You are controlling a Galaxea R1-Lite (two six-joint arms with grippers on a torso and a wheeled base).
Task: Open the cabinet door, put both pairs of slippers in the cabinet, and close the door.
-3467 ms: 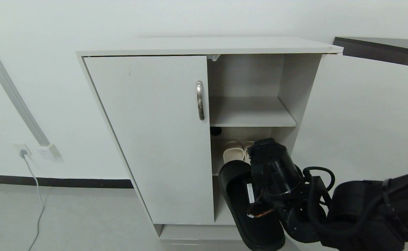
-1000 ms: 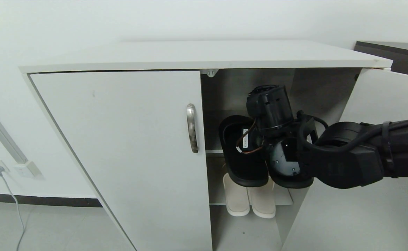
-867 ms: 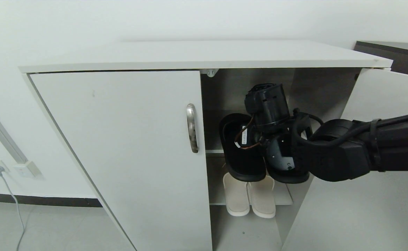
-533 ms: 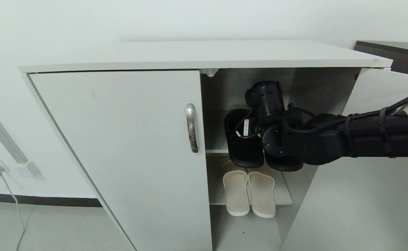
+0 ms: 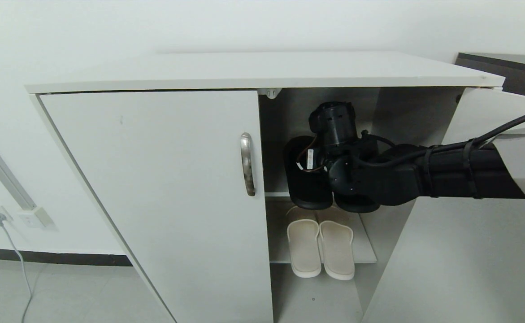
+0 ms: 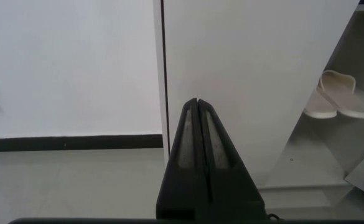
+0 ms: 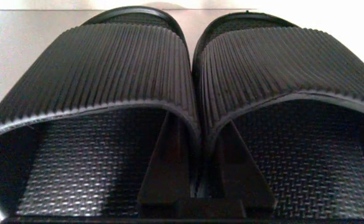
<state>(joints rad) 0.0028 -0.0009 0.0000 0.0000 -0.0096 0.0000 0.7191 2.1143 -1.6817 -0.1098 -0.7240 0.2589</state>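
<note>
While its right door (image 5: pixel 446 269) stands swung wide open, the white cabinet (image 5: pixel 262 67) has its left door (image 5: pixel 154 179) shut flat. The right arm goes in from the right side through the open half.

The black slippers (image 5: pixel 305 188) sit side by side at the arm's tip, level with the upper shelf (image 5: pixel 275 179). Toes point into the cabinet and heels hang out past the shelf's front edge. Cannot tell if the soles touch the shelf.

Right gripper (image 7: pixel 199 149): one finger goes under each ribbed strap. The jaws are clamped on the two inner side walls, which are pressed together between them. So the pair is held at the middle seam, one slipper on each side of the jaws.

The cream slippers (image 5: pixel 320 244) lie side by side on the lower shelf (image 5: pixel 365 255), directly below the black pair. Their toes point inward and their heels stick slightly over the front edge.

Left gripper (image 6: pixel 197 124): jaws together, nothing between them. It is well above the floor (image 6: pixel 63 186), in front of the shut left door and well apart from both pairs.

A metal handle (image 5: pixel 246 163) stands upright on the left door's inner edge, just beside the black pair.

There is a small white label (image 5: pixel 309 158) on the right wrist, print too small to read. No writing is visible on the slippers.
</note>
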